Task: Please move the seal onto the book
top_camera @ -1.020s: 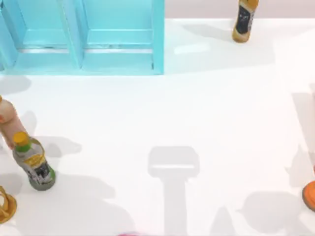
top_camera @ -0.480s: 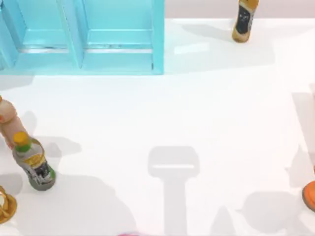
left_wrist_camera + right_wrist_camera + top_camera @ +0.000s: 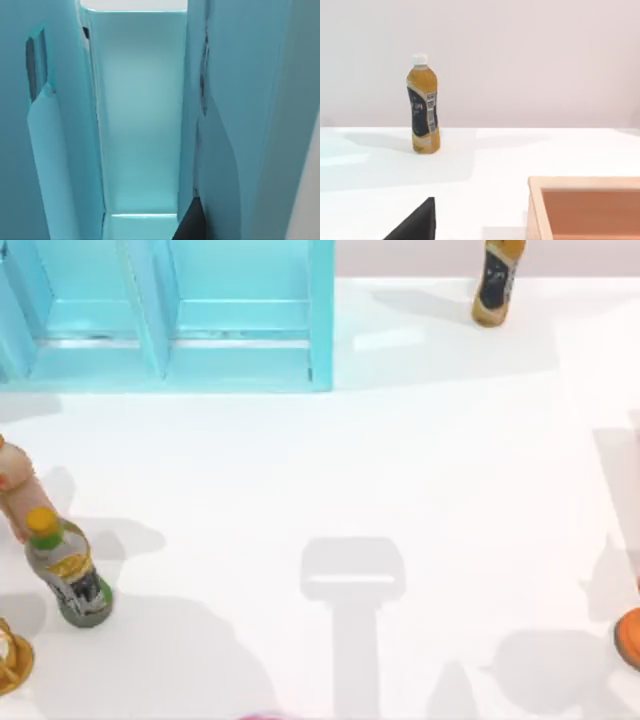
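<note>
The seal and the book are out of view. A dark edge of my left gripper [image 3: 190, 226] pokes in at the bottom of the left wrist view, close up against the light-blue shelf unit [image 3: 140, 115]. A dark corner of my right gripper [image 3: 416, 223] sits low in the right wrist view, above the white table and facing an amber bottle [image 3: 422, 107].
The shelf unit [image 3: 170, 330] spans the back left. The amber bottle [image 3: 495, 285] stands at the back right. A yellow-capped bottle [image 3: 68, 570], a peach bottle [image 3: 15, 495] and a yellow object [image 3: 12, 660] line the left edge. An orange object [image 3: 630, 638] sits at the right edge, and a wooden box [image 3: 585, 181] lies near my right gripper.
The shadow at the front left has crept slightly to the right. The objects on the table have not moved.
</note>
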